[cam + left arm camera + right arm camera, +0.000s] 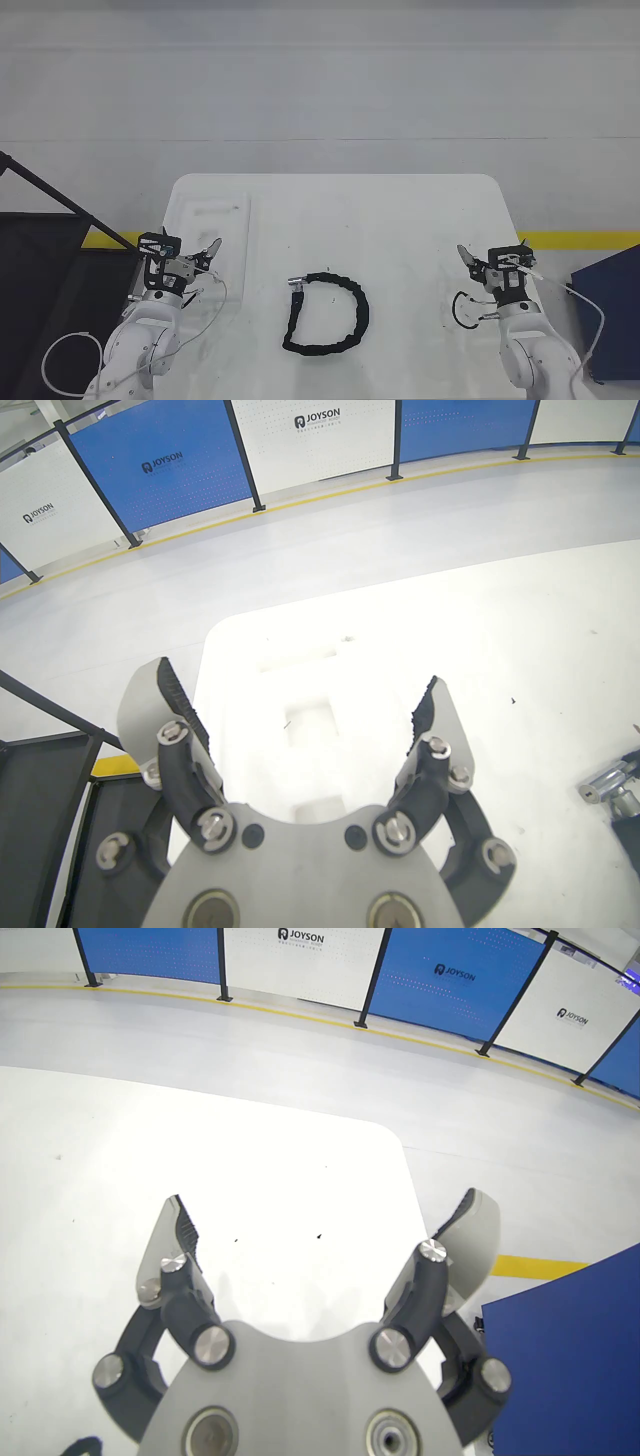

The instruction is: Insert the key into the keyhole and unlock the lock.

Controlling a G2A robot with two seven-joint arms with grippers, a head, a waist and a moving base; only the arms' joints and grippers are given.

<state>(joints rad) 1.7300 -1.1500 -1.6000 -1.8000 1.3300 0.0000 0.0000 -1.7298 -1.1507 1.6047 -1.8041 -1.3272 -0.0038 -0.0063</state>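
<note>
The left gripper (pixel 300 674) and right gripper (pixel 322 1198) hover spread wide and empty, flanking the cable lock (pixel 325 312). Bracing its keyhole end (pixel 597 790) with 1 arm should ease insertion.

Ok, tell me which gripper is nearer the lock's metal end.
The left gripper: the lock's metal end sits toward it, farther from the right gripper.

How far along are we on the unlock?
Nothing looks done: the cable lock lies looped on the table, its keyhole empty. Nothing is in hand: the left end effector and right end effector are both open and empty. Left to do: grasp the key, insert it, turn it.
</note>
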